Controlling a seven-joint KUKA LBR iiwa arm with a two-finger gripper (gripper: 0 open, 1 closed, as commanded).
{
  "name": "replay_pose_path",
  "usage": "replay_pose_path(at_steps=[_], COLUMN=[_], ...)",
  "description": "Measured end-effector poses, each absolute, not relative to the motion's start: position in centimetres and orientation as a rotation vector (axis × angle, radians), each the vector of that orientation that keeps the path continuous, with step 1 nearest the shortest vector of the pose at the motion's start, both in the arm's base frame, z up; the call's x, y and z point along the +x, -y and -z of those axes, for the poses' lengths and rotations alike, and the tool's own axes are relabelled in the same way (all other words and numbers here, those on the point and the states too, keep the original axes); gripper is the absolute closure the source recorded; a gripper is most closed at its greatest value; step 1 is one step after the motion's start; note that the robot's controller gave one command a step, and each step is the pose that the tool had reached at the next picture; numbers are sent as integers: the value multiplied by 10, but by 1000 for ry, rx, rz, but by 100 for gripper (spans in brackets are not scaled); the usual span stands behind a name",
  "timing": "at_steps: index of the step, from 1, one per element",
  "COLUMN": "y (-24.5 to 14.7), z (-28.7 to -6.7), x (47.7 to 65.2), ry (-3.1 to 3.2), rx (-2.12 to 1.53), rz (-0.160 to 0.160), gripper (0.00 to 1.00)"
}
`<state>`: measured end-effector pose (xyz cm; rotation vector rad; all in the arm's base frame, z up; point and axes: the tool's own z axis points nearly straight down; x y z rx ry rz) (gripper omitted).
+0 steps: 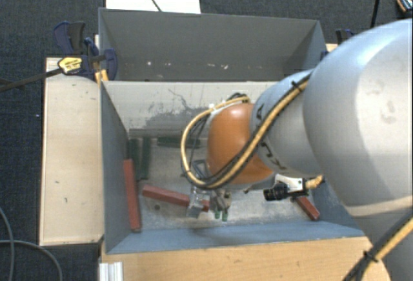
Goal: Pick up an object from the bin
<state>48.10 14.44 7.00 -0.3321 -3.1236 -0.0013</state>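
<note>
At six o'clock in the bin (213, 47), the pincer (208, 207) sits low at the three o'clock end of a red stick (164, 196), likely positioned for grasping; released or clenched cannot be told.

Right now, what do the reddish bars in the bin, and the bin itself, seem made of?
The reddish bars look like painted wood or plastic: flat matte colour, straight edges; which, I cannot tell. The bin looks like sheet metal: dull grey, thin folded walls, pale scuffs on its inner back wall.
</note>
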Motion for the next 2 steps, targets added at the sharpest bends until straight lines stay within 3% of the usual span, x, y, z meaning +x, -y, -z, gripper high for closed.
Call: replay_pose_path(at_steps=[1, 2], y=[-145, -145], z=[-145, -178], x=[483, 484], ry=[3131, 3130], rx=[-329, -323], rz=[6, 4], gripper=[100, 100])
